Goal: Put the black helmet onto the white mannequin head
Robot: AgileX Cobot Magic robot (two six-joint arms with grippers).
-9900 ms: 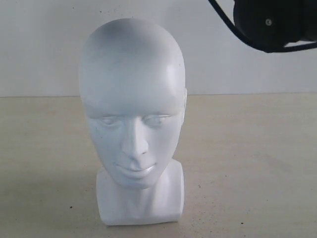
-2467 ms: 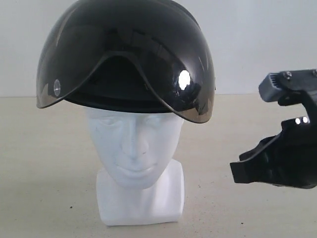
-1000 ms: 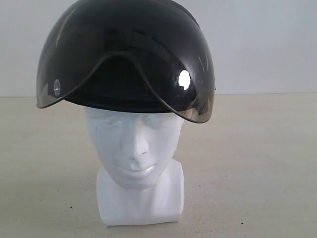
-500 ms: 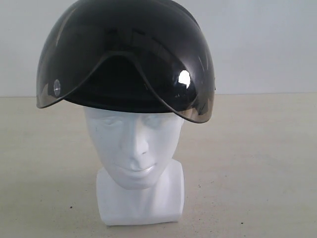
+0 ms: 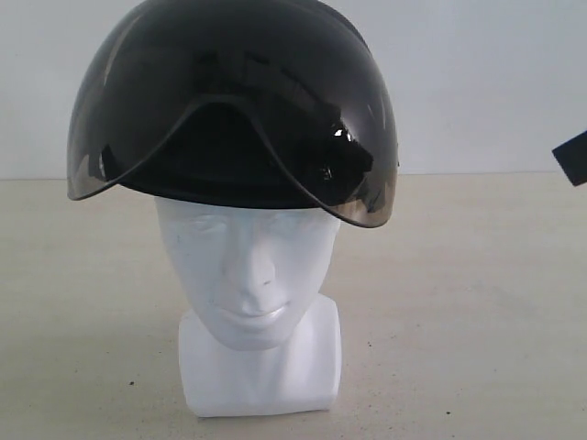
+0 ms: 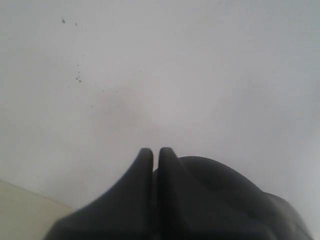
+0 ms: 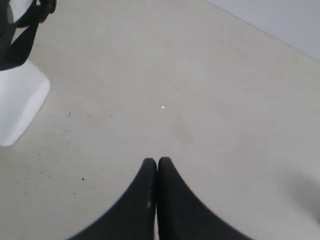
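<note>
The black helmet (image 5: 229, 101) is sitting squarely on the white mannequin head (image 5: 248, 266), its smoky visor (image 5: 362, 188) hanging over the brow. Compared with half a second ago, the bright glint on the visor is fading and a dark arm part (image 5: 574, 158) is edging in at the right border. The helmet itself is not shifting, so the task is looking finished. The right gripper (image 7: 157, 162) and left gripper (image 6: 155, 152) are each pressed together, holding nothing. The beige table (image 5: 477, 312) is carrying the head, with a plain white wall (image 5: 486, 82) standing behind.

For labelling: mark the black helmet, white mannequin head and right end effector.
black helmet (image 5: 229, 73), exterior view, on its upper front.
white mannequin head (image 5: 261, 269), exterior view, on the nose.
right end effector (image 7: 156, 161), right wrist view, between the closed fingertips.
</note>
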